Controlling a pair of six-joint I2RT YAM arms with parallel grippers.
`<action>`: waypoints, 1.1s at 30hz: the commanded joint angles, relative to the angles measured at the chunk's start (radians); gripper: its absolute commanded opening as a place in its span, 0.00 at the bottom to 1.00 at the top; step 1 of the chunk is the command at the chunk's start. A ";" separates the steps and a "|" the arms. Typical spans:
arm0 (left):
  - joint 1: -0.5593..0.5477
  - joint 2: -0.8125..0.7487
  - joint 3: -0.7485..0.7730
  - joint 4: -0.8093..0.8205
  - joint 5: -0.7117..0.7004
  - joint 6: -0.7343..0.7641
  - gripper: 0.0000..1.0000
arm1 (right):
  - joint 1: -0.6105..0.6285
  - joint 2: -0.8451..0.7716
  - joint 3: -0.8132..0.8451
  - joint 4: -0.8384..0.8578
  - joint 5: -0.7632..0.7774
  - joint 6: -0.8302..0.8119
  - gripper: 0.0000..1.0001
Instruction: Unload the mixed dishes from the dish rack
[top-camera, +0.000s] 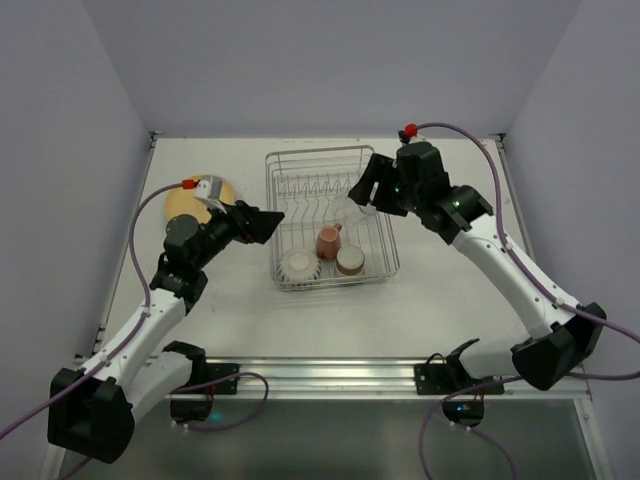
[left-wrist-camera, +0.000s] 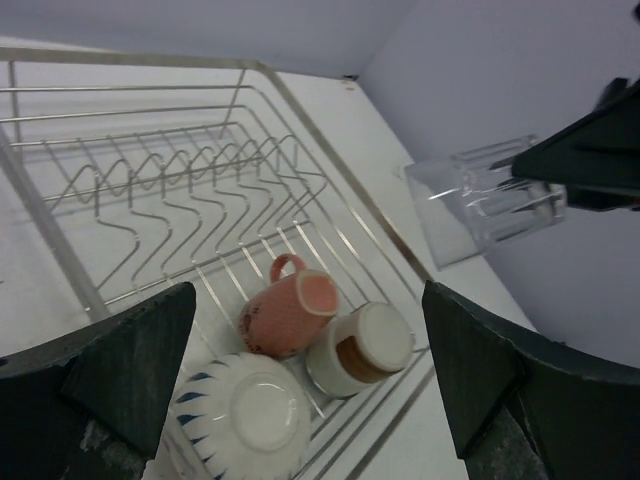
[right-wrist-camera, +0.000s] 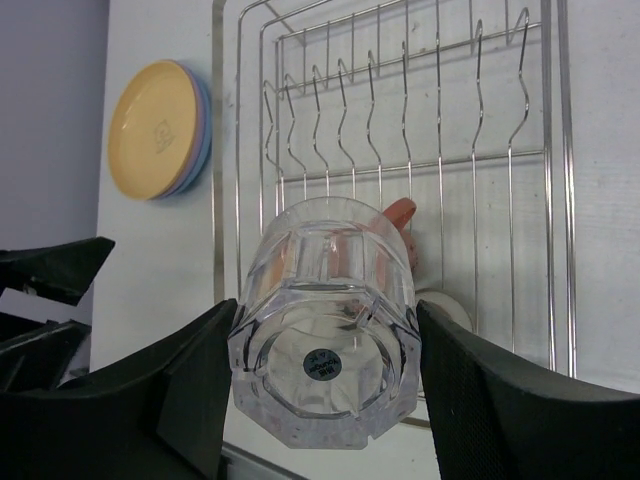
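Observation:
The silver wire dish rack (top-camera: 272, 200) stands mid-table. At its near end lie a white ribbed bowl (top-camera: 298, 265) upside down, a small pink mug (top-camera: 328, 241) on its side and a brown-and-cream cup (top-camera: 350, 261). My right gripper (top-camera: 368, 195) is shut on the clear glass (right-wrist-camera: 330, 330) and holds it tilted above the rack's right side. My left gripper (top-camera: 268, 222) is open and empty at the rack's left edge, above the bowl (left-wrist-camera: 240, 410), the mug (left-wrist-camera: 290, 310) and the cup (left-wrist-camera: 360, 350). The glass also shows in the left wrist view (left-wrist-camera: 485, 195).
A stack of plates, yellow-orange on top (top-camera: 195, 200) with a blue rim under it (right-wrist-camera: 205, 130), lies on the table left of the rack, just behind my left wrist. The rack's upright prongs (left-wrist-camera: 200, 170) hold nothing. Walls close the table at the back and sides.

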 joint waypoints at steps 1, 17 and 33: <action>0.008 -0.058 0.033 0.029 0.189 -0.180 1.00 | -0.016 -0.112 -0.097 0.155 -0.142 -0.021 0.06; -0.055 0.019 -0.091 0.490 0.404 -0.733 1.00 | -0.017 -0.405 -0.337 0.422 -0.370 -0.019 0.00; -0.199 0.102 -0.002 0.570 0.330 -0.716 0.94 | -0.016 -0.376 -0.377 0.519 -0.502 -0.036 0.00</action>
